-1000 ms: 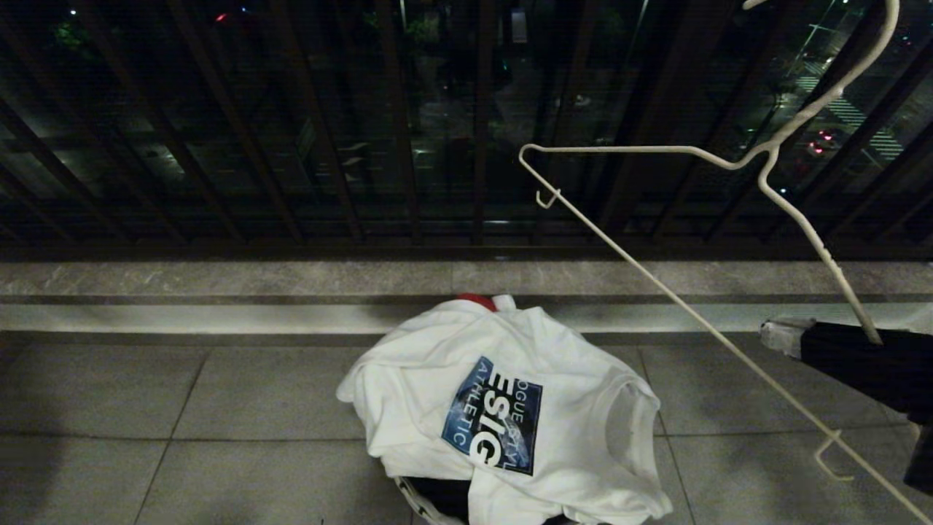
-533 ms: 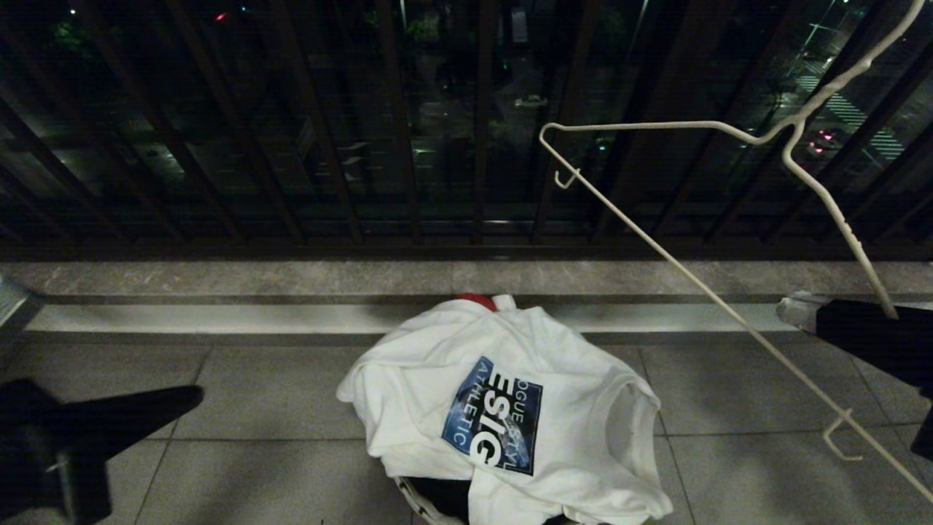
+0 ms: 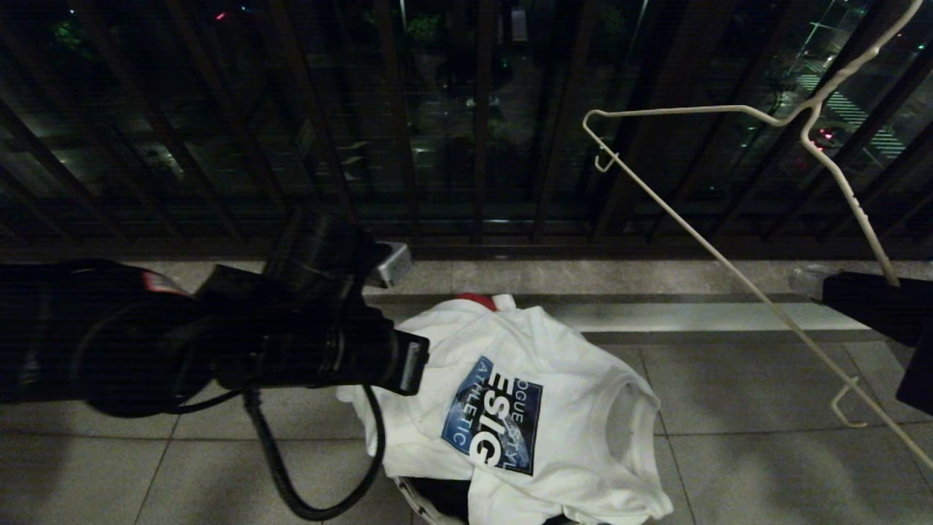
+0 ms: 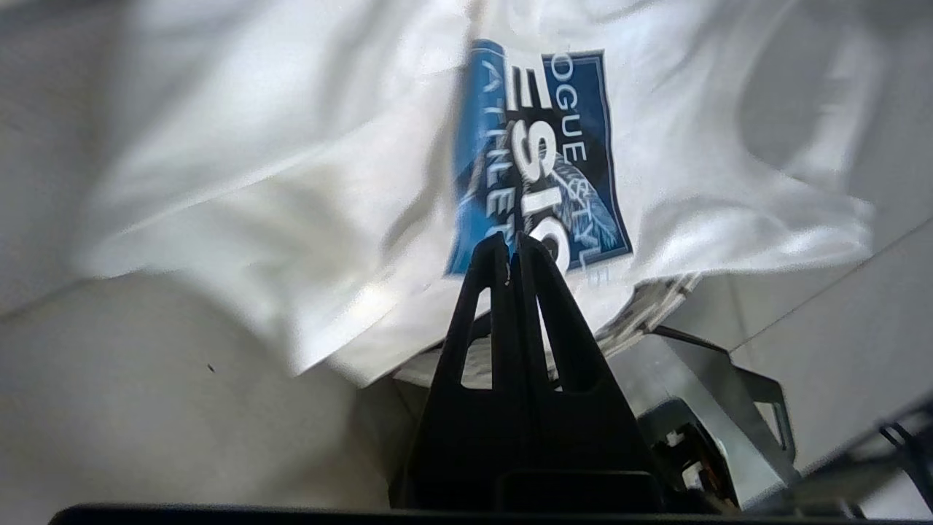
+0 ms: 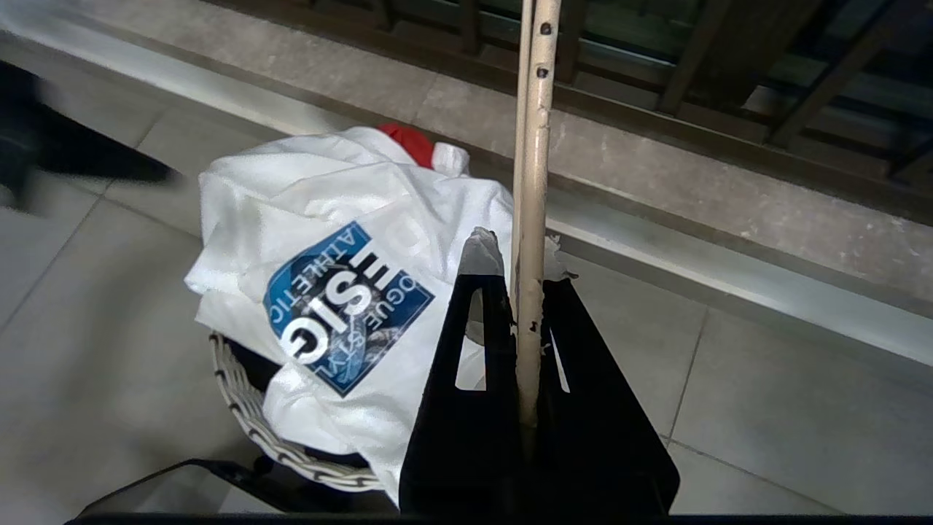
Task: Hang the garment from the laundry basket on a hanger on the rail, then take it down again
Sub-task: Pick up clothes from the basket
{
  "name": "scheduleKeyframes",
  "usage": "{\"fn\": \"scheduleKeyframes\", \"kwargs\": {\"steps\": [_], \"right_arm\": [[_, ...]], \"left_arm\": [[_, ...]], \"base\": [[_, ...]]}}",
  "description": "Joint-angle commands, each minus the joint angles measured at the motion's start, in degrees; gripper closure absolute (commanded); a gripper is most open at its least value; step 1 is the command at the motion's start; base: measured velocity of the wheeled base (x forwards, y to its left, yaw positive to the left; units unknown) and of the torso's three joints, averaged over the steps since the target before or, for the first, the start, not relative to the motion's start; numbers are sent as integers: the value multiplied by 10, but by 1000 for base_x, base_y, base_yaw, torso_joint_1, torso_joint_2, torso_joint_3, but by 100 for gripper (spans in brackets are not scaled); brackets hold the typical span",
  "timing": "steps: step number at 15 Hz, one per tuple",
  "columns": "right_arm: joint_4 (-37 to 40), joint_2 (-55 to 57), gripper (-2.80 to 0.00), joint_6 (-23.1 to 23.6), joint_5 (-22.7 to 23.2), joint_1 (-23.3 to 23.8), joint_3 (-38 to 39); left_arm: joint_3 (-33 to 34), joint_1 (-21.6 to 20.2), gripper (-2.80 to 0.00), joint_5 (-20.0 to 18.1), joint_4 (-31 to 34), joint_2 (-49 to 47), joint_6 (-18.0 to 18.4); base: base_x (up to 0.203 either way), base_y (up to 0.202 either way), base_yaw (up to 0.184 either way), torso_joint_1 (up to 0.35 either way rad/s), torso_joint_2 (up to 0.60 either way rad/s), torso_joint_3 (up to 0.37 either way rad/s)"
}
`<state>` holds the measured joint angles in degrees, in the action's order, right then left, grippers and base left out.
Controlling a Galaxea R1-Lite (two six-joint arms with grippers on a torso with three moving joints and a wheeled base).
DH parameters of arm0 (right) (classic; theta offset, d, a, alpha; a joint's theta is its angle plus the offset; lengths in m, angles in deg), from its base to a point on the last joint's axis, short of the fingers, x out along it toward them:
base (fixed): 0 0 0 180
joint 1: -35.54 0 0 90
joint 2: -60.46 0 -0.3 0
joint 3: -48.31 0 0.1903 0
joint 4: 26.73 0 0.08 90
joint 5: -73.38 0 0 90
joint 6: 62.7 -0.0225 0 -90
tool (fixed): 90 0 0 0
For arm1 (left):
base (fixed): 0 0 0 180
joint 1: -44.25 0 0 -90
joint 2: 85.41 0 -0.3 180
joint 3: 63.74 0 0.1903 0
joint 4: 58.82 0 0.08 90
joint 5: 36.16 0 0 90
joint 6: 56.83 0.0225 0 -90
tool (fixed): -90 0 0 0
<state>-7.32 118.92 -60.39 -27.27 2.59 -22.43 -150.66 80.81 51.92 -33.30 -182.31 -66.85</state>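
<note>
Left arm reaching in from the left side, dark and bulky, a black cable looping beneath it. Left gripper with fingers pressed together and empty, hovering above the garment, tips pointing toward the blue chest print; no contact visible. Garment, a white T-shirt, draped over the laundry basket at the near centre, print facing up, neckline toward the right; only a sliver of woven rim showing under the cloth, clearer in the right wrist view. A bit of red fabric peeking out at the far edge of the garment. Grey floor tiles all around, a stone kerb beyond, dark balcony bars farther back. To the right, the hanger, off-white wire, held up tilted well clear of the basket, one arm running down into the right gripper. Right gripper pinching that arm of the hanger between its black fingers at the right edge
</note>
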Motion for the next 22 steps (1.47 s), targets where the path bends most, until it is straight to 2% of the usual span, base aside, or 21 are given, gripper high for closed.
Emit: {"fn": "scheduleKeyframes", "kwargs": {"steps": [1,2,4,7,12,18,19,22], "right_arm": [[0,1,0,2,-1,3,-2],[0,1,0,3,-1,4,-2],[0,0,0,3,-1,7,-3],[0,1,0,3,-1,10,-2],[0,-6,0,18,-1,11,-2],[0,-20,0,30,-1,11,-1],[0,-20,0,31,-1,11,-2],[0,-20,0,31,-1,11,-1]], "left_arm": [[-74,44,0,50,30,-117,-20],[-101,58,-280,68,56,-133,-36],[-133,75,-280,81,76,-150,-49],[-146,80,-280,157,76,-185,-45],[-143,79,-280,166,57,-235,-46],[-145,58,-280,167,-35,-290,-28],[-145,50,0,167,-42,-291,-18],[-142,46,0,169,-45,-285,-11]], "base": [[0,0,0,0,0,0],[0,0,0,0,0,0],[0,0,0,0,0,0],[0,0,0,0,0,0],[0,0,0,0,0,0],[0,0,0,0,0,0],[0,0,0,0,0,0],[0,0,0,0,0,0]]}}
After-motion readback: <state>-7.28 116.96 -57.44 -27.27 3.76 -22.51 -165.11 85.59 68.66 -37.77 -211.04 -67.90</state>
